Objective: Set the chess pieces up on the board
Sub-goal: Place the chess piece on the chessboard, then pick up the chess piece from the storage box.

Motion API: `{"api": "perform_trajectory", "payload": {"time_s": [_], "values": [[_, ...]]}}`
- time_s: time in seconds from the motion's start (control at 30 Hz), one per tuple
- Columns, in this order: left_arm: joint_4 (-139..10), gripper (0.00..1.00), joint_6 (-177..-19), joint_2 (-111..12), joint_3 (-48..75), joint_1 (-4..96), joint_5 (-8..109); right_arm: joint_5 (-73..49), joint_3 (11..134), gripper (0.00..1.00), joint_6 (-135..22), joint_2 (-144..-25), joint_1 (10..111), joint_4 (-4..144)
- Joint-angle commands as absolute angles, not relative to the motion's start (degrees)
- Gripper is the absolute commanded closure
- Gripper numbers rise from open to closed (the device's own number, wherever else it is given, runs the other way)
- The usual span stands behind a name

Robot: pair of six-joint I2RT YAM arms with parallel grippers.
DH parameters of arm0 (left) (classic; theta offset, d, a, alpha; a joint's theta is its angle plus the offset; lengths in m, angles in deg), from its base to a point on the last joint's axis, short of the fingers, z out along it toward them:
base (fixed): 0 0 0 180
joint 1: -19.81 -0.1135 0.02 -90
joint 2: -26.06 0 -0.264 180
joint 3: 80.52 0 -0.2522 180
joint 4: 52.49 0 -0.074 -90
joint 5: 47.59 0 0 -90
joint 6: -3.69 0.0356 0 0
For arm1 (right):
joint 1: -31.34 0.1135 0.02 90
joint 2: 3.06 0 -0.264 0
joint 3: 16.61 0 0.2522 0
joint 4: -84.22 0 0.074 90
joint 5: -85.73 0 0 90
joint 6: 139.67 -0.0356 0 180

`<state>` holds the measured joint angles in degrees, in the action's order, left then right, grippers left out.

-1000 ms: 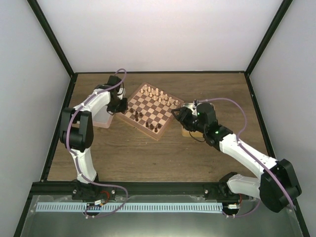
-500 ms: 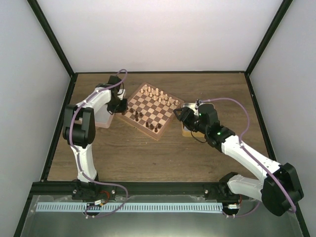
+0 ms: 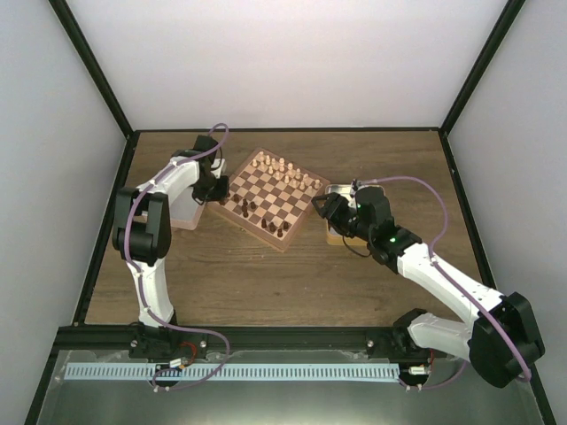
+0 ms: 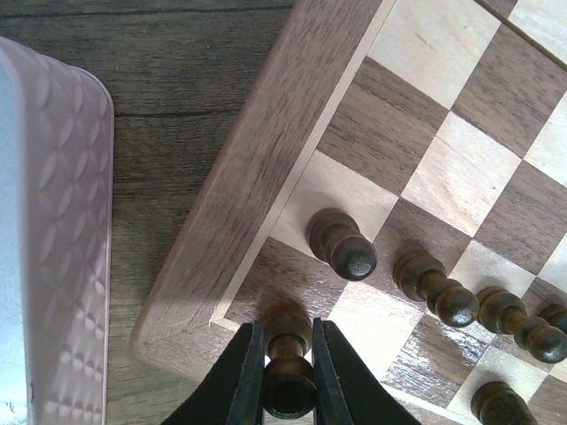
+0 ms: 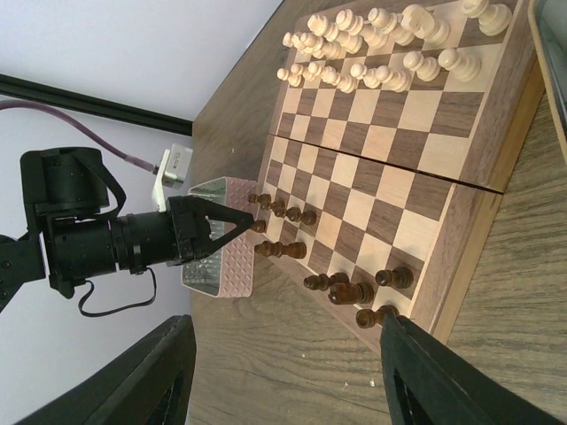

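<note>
The board (image 3: 285, 241) sits turned at an angle near the middle of the far edge of the wooden surface (image 3: 266, 283). The left fingers (image 3: 220, 189) are at the board's left corner, clenched on a dark pawn (image 4: 288, 382) just below its head. Its base is over the dark corner square, though whether it touches the wood cannot be told. Other dark pieces (image 4: 341, 248) stand in a loose line along the same side of the board, and a few more stand near its closest corner. Just beside that left corner rests a pink tin (image 4: 62, 221) with a quilted pattern pressed into its wall. Pale pieces (image 5: 381, 44) fill the two rows along the far side. The right fingers (image 3: 321, 205) are spread wide, gripping nothing, by the board's right corner, where a second tin (image 5: 549, 75) lies against the border. A green light (image 3: 387, 237) glows on the right arm.
</note>
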<state>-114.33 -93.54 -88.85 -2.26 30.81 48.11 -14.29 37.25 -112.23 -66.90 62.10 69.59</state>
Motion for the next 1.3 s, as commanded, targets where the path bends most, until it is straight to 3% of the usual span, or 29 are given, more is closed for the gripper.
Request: {"api": "perform_trajectory", "payload": {"time_s": [0.0, 0.2, 0.43, 0.63, 1.0, 1.27], "values": [[-113.1, 0.88, -93.4, -88.6, -2.5, 30.5, 49.2, -13.4, 36.4, 0.41, -111.6, -65.8, 61.7, 69.4], [-112.6, 0.86, -93.5, -88.7, -2.3, 30.6, 48.9, -13.3, 36.2, 0.41, -111.3, -65.6, 61.7, 69.4], [-113.2, 0.72, -93.3, -87.5, -2.2, 30.6, 48.2, -13.7, 36.1, 0.41, -111.3, -65.6, 61.7, 69.3], [-113.4, 0.66, -94.0, -83.6, -1.2, 30.6, 48.5, -10.3, 37.0, 0.41, -108.1, -65.0, 61.7, 66.7], [-105.6, 0.60, -97.7, -64.1, 8.5, 30.6, 48.1, -2.8, 48.5, 0.43, -86.8, -73.4, 53.2, 50.8], [-89.8, 0.54, -97.6, -48.8, 22.7, 30.5, 48.5, -6.2, 56.0, 0.54, -78.5, -89.2, 48.6, 49.2]]}}
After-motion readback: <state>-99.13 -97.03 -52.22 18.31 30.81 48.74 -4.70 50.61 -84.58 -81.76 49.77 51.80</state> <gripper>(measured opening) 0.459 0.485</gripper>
